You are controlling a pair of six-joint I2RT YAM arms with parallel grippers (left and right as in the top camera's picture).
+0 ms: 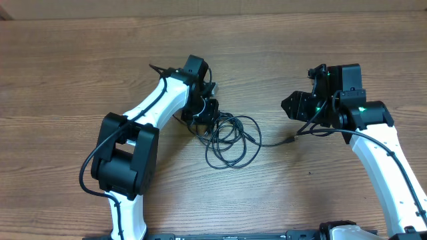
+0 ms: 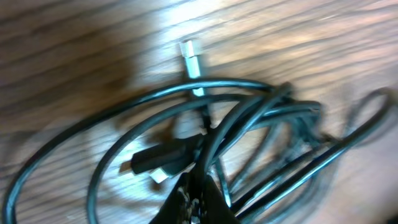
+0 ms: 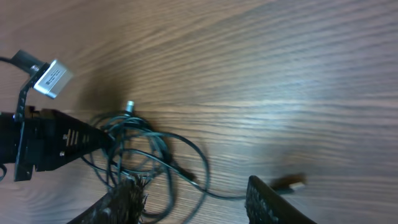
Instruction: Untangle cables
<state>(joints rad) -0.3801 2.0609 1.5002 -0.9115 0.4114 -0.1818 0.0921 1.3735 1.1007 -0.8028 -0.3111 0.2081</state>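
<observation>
The cables (image 1: 230, 140) are thin black wires in a tangle of loose loops at the table's middle. One strand runs right to a small plug (image 1: 290, 141). My left gripper (image 1: 203, 113) is at the tangle's left edge. In the left wrist view its fingers (image 2: 200, 199) are closed together on a strand of the cables (image 2: 249, 118), next to a black plug (image 2: 155, 160) and a silver tip (image 2: 191, 59). My right gripper (image 1: 293, 107) hovers right of the tangle. In the right wrist view it (image 3: 196, 202) is open and empty above the cables (image 3: 155, 149) and the plug (image 3: 292, 184).
The wooden table (image 1: 80, 73) extends all round the tangle. The left arm's gripper body (image 3: 56, 143) shows at the left of the right wrist view. Thicker black cords run along both arms.
</observation>
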